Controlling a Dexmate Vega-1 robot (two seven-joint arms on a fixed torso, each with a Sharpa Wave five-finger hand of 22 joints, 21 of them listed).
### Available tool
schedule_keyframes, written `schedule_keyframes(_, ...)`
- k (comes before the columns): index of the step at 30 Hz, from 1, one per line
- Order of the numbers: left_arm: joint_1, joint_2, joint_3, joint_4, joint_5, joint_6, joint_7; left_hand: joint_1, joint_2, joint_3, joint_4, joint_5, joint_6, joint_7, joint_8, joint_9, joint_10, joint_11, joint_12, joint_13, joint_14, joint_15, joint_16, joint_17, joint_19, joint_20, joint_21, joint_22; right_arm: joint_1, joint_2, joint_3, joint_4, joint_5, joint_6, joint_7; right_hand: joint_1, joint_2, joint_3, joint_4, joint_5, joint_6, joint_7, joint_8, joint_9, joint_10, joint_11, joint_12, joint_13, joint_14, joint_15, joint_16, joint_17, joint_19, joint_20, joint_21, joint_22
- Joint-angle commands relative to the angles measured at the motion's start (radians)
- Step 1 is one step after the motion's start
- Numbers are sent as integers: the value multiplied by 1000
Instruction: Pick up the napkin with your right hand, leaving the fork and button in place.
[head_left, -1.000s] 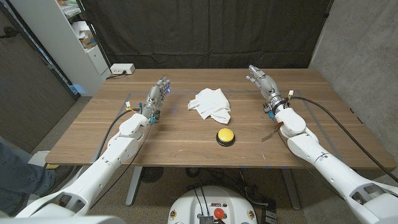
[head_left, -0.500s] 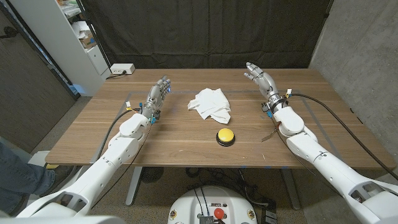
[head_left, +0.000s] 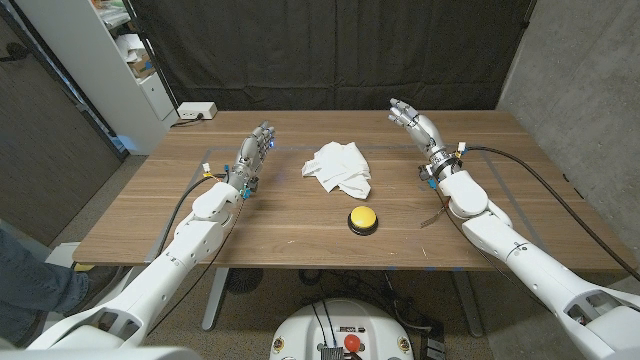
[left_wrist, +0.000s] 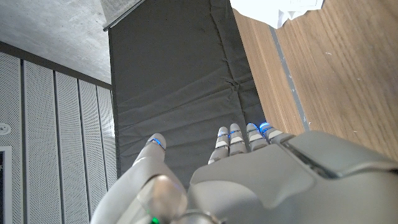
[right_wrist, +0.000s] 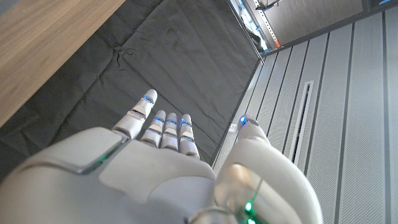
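napkin (head_left: 339, 169): untouched on table, pickup not started
right hand (head_left: 414, 124): fingers spread, empty, far side
left hand (head_left: 255, 151): fingers extended, empty
button (head_left: 363, 219): in place

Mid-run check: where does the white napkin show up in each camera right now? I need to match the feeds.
Head view: the napkin lies crumpled at the table's middle, just beyond the yellow button, between the two arms.
Left wrist view: a white corner of the napkin pokes in at the picture's upper edge, on the wood.
Right wrist view: not in it.
Shared landmark: the wooden table, against the black curtain.
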Motion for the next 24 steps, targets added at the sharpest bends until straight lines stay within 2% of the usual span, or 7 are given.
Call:
schedule_keyframes(1,6,1,3,-12,3,0,8,4,8,1,-5,0,4,1,2,5,8,1,7,3,-1,-3,-1,3,-12,1,2,2,9,-13,-14,1,-105,31,-40,13,5,1,-5,5,-2,-6,3,2,-4,-3,-3,3,-3,-2,3,0,-1,-3,6,4)
schedule_keyframes(18,5,-8,11,-12,3,-10,9,4,10,-1,-7,-1,10,6,3,5,15,6,8,4,-7,-3,-2,3,-16,1,2,2,24,-24,-29,1,-174,31,-65,15,5,1,-8,6,-5,-7,2,3,-4,-2,-2,3,-4,0,2,-4,-4,-3,6,4)
schedule_keyframes(24,3,-4,16,-17,8,0,11,4,11,-2,-8,-1,12,6,3,5,15,6,8,4,-6,-3,-2,3,-17,2,2,2,32,-33,-34,-4,-232,26,-92,14,6,1,-8,6,-7,-7,2,3,-6,-1,-2,3,-4,0,2,-4,-7,-1,5,4)
